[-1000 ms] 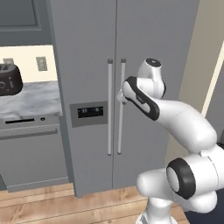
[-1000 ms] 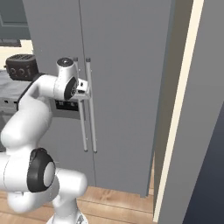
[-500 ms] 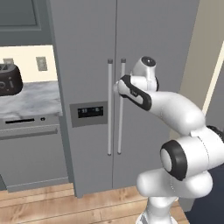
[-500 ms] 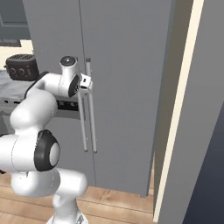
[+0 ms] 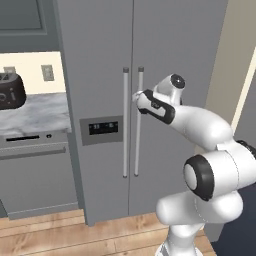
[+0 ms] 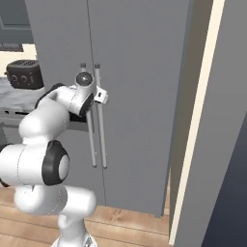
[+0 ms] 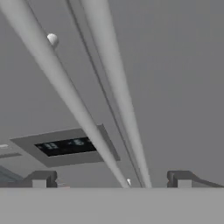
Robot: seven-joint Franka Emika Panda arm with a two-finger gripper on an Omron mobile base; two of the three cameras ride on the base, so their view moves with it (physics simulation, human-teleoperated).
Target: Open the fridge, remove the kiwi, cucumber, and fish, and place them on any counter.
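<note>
the fridge (image 5: 165, 60) stands shut just right of the marbled desk (image 5: 31, 116), and the gripper (image 7: 111, 180) sits close against its two bar handles (image 5: 131, 125), fingers (image 7: 40, 179) spread wide and released, grasping nothing.

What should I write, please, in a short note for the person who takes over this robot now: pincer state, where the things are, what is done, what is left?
Pincer: open, holds nothing, right in front of the two bar handles, both handles between its fingertips in the hand view.
Fridge: both doors shut; right-door handle not yet gripped.
Kiwi, cucumber, fish: presumably inside the shut fridge.
Counter: left of the fridge, with a toaster on it.
Done: arm brought up to the handles.
Left: grip, open the door, move all three items to a counter.
</note>
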